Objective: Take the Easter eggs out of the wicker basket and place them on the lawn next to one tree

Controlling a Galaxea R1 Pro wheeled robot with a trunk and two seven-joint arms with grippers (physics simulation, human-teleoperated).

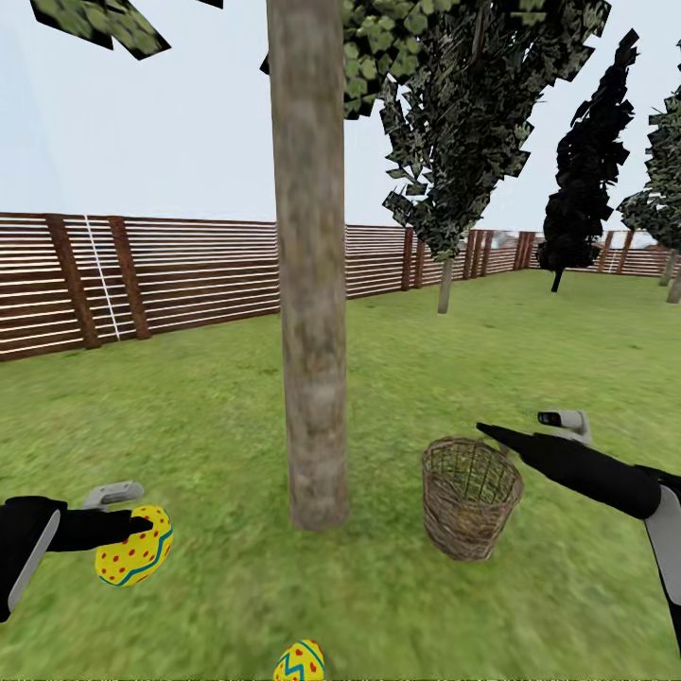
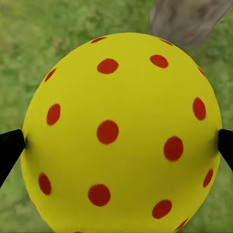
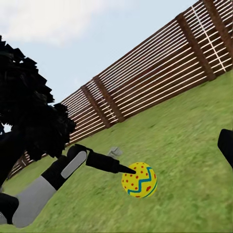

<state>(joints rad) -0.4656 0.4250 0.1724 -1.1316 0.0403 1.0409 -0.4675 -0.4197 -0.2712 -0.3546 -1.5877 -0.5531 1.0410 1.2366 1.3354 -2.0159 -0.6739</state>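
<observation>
A bright yellow Easter egg (image 1: 134, 558) dotted with red and banded by a blue zigzag is held above the mottled green lawn (image 1: 218, 416), off to the left of the thick grey-brown tree trunk (image 1: 309, 274). It is clamped between the two black fingers of the left gripper (image 1: 142, 539); in the left wrist view a fingertip (image 2: 9, 148) is pressed against each side of the egg (image 2: 121, 136), so the claw is clenched on it. The egg is carried low and close to the trunk, presumably so that it can be set down on the grass beside that tree.

A second yellow egg (image 1: 300, 661), marked with a blue zigzag and red spots, is seen at the lower edge of the head view, resting on the grass in front of the trunk. It appears already delivered.

The small round wicker basket of woven brown twigs (image 1: 470, 498) stands upright on the lawn just to the right of the trunk. Its interior is partly hidden by the near wall, so whether the third egg remains inside cannot be told.

The right gripper (image 1: 487, 431) is held out above the basket's rim, carrying nothing visible; whether its fingers are parted or closed cannot be told. Behind everything, a brown fence of horizontal wooden slats (image 1: 189, 274) is seen bounding the garden.
</observation>
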